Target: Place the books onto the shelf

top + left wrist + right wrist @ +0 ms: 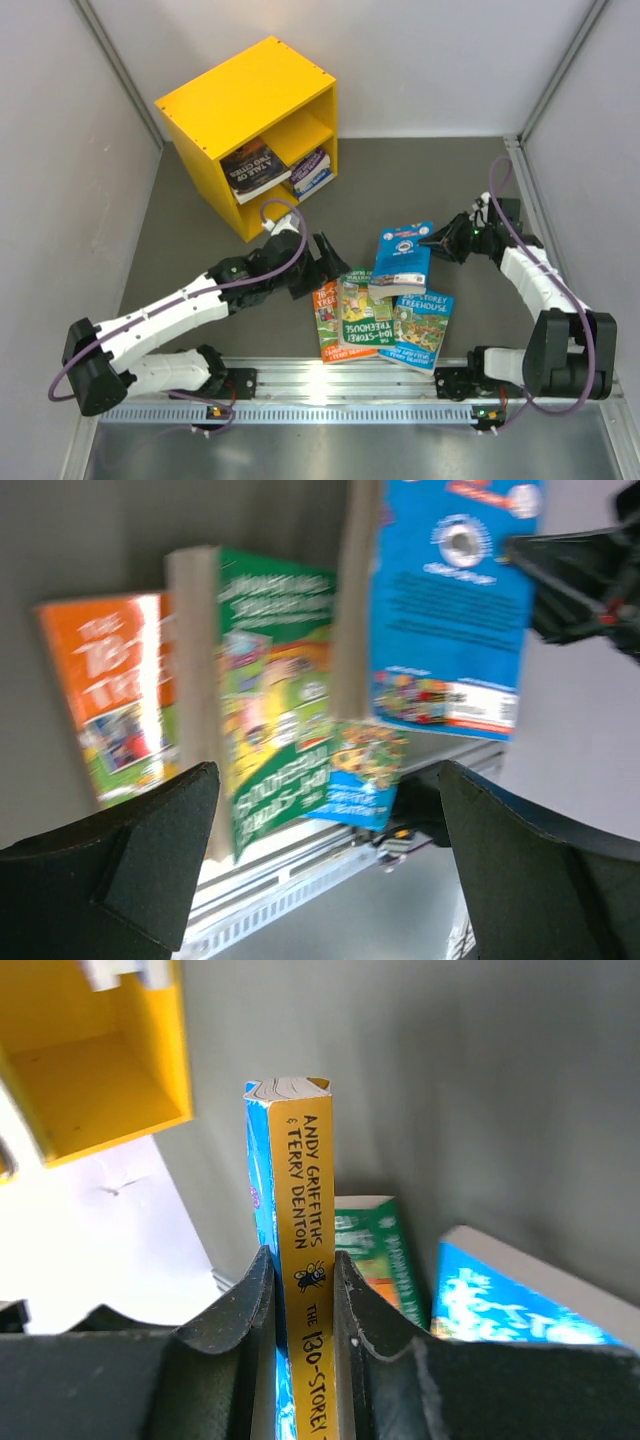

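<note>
From above, the right gripper [436, 241] meets the bright blue book [403, 258] at frame centre, far from the yellow shelf [225, 95] upper left; only its wrist view shows the fingers [235, 1330] clamping the yellow spine [305, 1160]. The left gripper [316, 268] gapes wide, empty, beside three flat books [355, 310].

The top camera looked down from above the near edge over the whole table [200, 235]. Both wrist cameras faced the blue book [403, 258] from close by; all three views shared it.
</note>
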Robot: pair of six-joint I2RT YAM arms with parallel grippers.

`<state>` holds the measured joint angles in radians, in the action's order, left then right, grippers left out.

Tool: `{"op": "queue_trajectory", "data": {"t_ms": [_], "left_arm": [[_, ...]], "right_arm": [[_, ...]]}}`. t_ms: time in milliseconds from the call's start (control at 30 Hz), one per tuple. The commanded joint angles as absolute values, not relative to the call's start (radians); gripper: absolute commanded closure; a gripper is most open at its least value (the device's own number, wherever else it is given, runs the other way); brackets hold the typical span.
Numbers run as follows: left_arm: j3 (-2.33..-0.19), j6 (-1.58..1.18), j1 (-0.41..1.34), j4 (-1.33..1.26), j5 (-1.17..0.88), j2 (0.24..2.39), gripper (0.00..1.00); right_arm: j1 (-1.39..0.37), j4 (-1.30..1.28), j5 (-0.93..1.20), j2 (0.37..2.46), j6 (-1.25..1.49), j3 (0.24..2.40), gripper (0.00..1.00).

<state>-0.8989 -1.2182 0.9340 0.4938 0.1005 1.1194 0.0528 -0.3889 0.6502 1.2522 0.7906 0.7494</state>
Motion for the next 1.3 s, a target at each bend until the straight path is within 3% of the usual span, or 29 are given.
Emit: {"op": "queue_trajectory", "data": {"t_ms": [0, 267, 533, 833, 1033, 1233, 1267], "left_arm": [[-0.992, -1.135, 0.936, 0.29, 0.123, 1.143, 0.03], [-1.141, -1.065, 0.93, 0.239, 0.008, 1.35, 0.03], [-1.249, -1.017, 0.901, 0.414, 0.026, 1.459, 0.04], [-0.909, -1.273, 0.77, 0.01, -0.161, 1.237, 0.04], [-0.853, -1.324, 0.746, -0.124, -0.218, 1.193, 0.05], [-0.861, -1.345, 0.744, -0.204, -0.245, 1.206, 0.21], [-0.868, -1.345, 0.744, -0.204, -0.244, 1.207, 0.38]], "right_arm": [[0.008, -0.474, 0.683, 1.201, 0.842, 0.837, 1.0], [-0.077, -0.42, 0.709, 1.117, 0.966, 0.896, 1.0], [-0.101, -0.301, 0.765, 1.032, 1.141, 0.919, 1.0], [-0.101, 0.334, 0.767, 0.916, 1.548, 0.64, 1.0], [-0.144, 0.587, 0.724, 0.953, 1.69, 0.568, 1.0], [-0.248, 0.754, 0.655, 1.025, 1.746, 0.572, 1.0], [-0.273, 0.782, 0.647, 1.052, 1.755, 0.572, 1.0]]}}
